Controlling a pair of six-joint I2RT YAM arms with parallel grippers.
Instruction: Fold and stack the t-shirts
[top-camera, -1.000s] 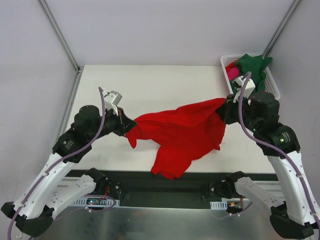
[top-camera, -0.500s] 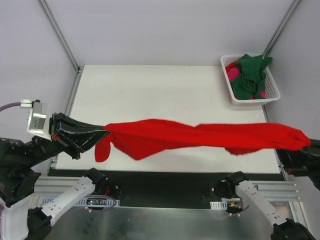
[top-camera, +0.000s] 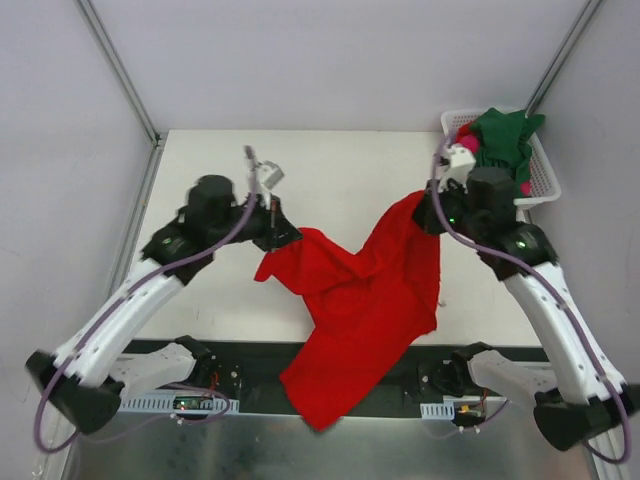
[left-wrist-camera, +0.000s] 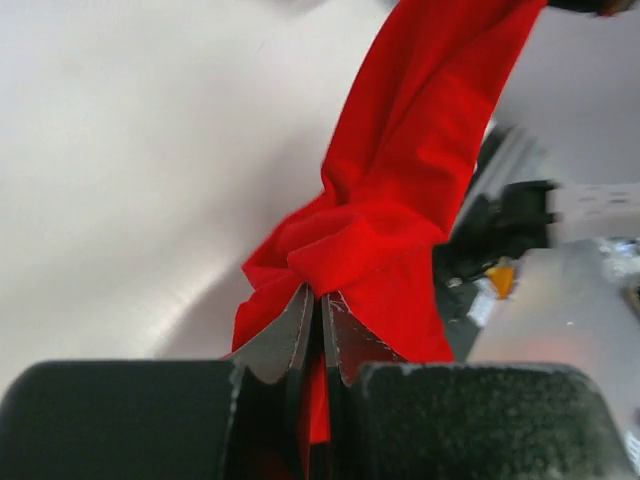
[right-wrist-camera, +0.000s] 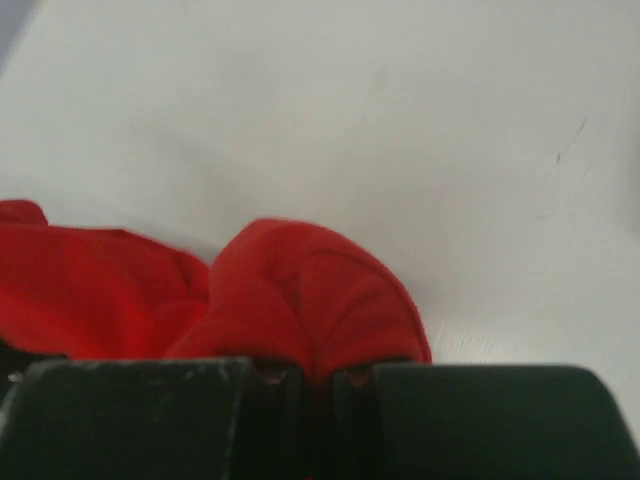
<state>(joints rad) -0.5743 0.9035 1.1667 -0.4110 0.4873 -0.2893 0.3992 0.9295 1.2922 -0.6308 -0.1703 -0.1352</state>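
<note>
The bright red cloth t-shirt (top-camera: 365, 300) hangs between my two claws above the white worktop (top-camera: 330, 165), its loose lower part drooping past the near edge. My left claw (top-camera: 283, 232) is pinched tight on one bunched edge (the fold sits right between the fingers), and my right claw (top-camera: 428, 208) is clamped on the other. The dark green cloth t-shirt (top-camera: 505, 135) lies heaped in the white slotted plastic basket (top-camera: 546, 172) at the far right corner.
</note>
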